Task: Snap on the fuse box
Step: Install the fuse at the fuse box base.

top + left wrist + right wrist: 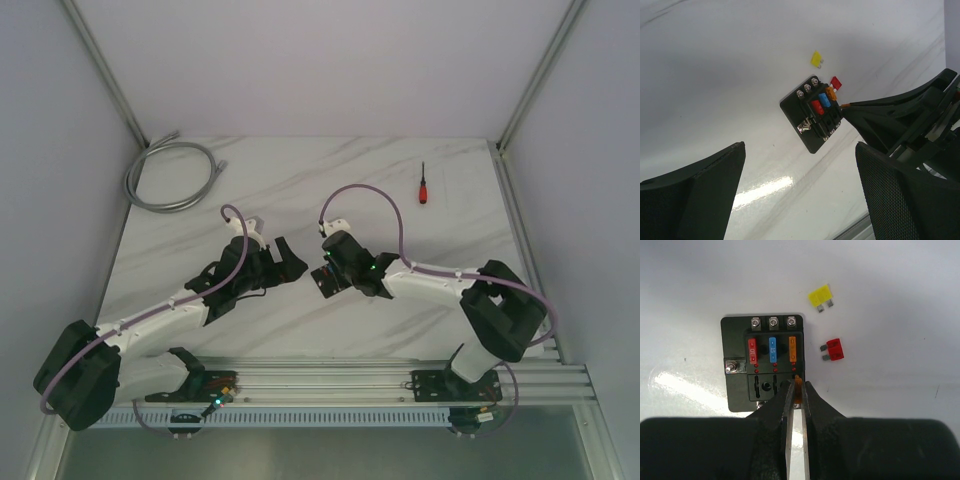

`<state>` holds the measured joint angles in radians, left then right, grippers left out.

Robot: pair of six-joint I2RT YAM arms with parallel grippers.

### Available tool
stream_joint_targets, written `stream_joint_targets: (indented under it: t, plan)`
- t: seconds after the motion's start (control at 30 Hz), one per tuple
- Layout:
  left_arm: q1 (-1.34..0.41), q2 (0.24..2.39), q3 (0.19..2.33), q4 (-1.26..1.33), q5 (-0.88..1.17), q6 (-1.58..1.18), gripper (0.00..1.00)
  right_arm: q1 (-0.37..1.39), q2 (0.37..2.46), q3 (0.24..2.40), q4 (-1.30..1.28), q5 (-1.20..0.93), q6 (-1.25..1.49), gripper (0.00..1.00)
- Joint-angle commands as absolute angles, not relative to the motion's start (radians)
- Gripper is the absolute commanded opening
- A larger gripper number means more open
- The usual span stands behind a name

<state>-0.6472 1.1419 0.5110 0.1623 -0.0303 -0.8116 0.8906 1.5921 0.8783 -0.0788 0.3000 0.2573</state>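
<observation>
The fuse box [736,386] lies flat on the white marble table, a black block with a red [752,350], a blue [773,349] and an orange fuse [792,349] seated in its upper row. My right gripper [798,385] is shut on a small orange fuse [798,390], held edge-on right over the box's lower right slot. In the left wrist view the fuse box [794,107] sits ahead of my left gripper [801,147], which stands open and holds nothing, a little short of the box. From above, the left gripper [290,262] and right gripper [325,280] face each other mid-table.
A loose yellow fuse [821,296] and a loose red fuse [833,349] lie just right of the box. A red-handled screwdriver [423,185] rests at the back right, a coiled grey cable [170,175] at the back left. An aluminium rail [400,375] runs along the near edge.
</observation>
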Motion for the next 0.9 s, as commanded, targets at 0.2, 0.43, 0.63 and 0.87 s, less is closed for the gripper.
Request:
stream_joint_targets:
  t: [0.2,0.43,0.63,0.87]
  plan:
    - [-0.641,1.139,0.505,0.153,-0.025,-0.818,1.0,0.897,1.585,0.905,-0.09,0.329,0.245,0.0]
    - [-0.641,1.138,0.504,0.153,-0.025,-0.818,1.0,0.897,1.608,0.905,-0.076,0.31,0.242,0.0]
    - [-0.641,1.137,0.502,0.153,-0.026,-0.818,1.0,0.897,1.624,0.905,-0.074,0.303,0.242,0.0]
    - [-0.641,1.133,0.5,0.153,-0.025,-0.819,1.0,0.897,1.615,0.899,-0.064,0.287,0.242,0.0]
